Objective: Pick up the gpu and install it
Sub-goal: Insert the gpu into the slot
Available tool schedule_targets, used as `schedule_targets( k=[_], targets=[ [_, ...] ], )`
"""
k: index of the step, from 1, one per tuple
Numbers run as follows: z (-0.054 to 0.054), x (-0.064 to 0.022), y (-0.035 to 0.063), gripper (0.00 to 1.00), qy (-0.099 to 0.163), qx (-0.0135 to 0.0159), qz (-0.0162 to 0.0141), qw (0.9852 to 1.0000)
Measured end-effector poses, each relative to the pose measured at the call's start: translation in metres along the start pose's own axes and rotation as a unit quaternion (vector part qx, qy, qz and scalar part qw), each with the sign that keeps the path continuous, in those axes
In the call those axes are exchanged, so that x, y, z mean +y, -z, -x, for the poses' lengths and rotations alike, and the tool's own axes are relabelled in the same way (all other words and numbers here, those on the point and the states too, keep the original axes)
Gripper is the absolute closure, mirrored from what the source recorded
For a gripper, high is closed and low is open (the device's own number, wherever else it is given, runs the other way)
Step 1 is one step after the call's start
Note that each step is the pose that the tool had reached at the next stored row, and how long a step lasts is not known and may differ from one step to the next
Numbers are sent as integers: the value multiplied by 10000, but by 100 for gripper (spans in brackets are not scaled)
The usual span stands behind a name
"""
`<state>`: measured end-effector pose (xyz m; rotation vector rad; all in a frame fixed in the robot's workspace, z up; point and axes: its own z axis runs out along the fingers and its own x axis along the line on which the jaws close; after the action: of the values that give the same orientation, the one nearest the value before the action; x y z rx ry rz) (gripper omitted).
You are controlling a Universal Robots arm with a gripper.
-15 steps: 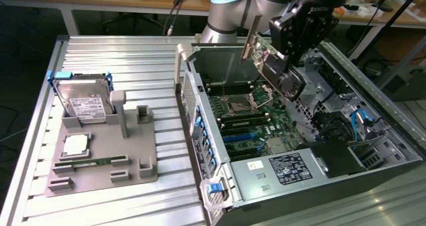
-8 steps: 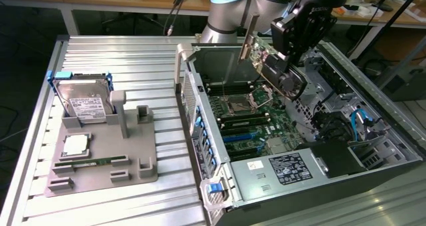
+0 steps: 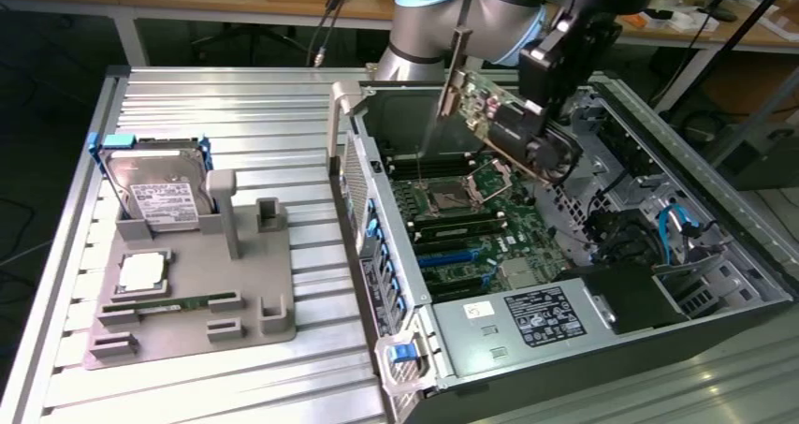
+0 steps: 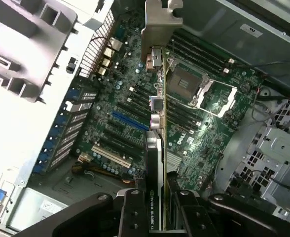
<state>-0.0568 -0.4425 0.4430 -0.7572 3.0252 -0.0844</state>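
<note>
Hanging in the air over the open computer case (image 3: pixel 370 220), the gpu (image 3: pixel 504 115) is tilted in the exterior view, with its silvery end bracket (image 3: pixel 454 73) toward the exterior view's left and its black fan side facing sideways, toward the exterior camera. The black fingers (image 3: pixel 544 87) at the end of the arm (image 3: pixel 431 17) are clenched on the card's upper part, and the card touches nothing in the case. On the ribbed metal worktop (image 3: pixel 250 115) at the exterior view's left lies a grey holder (image 3: pixel 265 323). A silver hard drive (image 3: pixel 160 196) stands propped in it, a square processor chip (image 3: pixel 142 272) lies flat below the drive, and a slim green memory stick (image 3: pixel 163 304) sits in a slot near the holder's front edge.

In the wrist view the gpu (image 4: pixel 155 148) appears edge-on as a narrow strip running away from the camera, ending in the bracket (image 4: pixel 161 24). The two fingers (image 4: pixel 133 215) press against the card from both sides, grasping it firmly. Beneath the card spreads the motherboard (image 4: pixel 120 98), well apart from it, with the bare processor socket (image 4: pixel 199 89) to one side of the strip and a blue expansion slot (image 4: pixel 129 121) and a white one (image 4: pixel 110 155) to the other.
</note>
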Motion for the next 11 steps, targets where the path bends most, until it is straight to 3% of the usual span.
schedule_targets(
  k=[1,3,4,5,6,8,9,11],
  targets=[
    [0,0,0,73,274,-16,2,9996],
    [0,0,0,73,852,-49,7,9963],
    [0,0,0,73,1188,-69,10,9929],
    [0,0,0,73,1546,-90,13,9879],
    [0,0,0,73,1908,-111,16,9816],
    [1,1,0,73,2069,-120,17,9783],
    [1,2,0,73,2216,-128,18,9750],
    [2,4,-1,73,2370,-138,20,9714]
  ],
)
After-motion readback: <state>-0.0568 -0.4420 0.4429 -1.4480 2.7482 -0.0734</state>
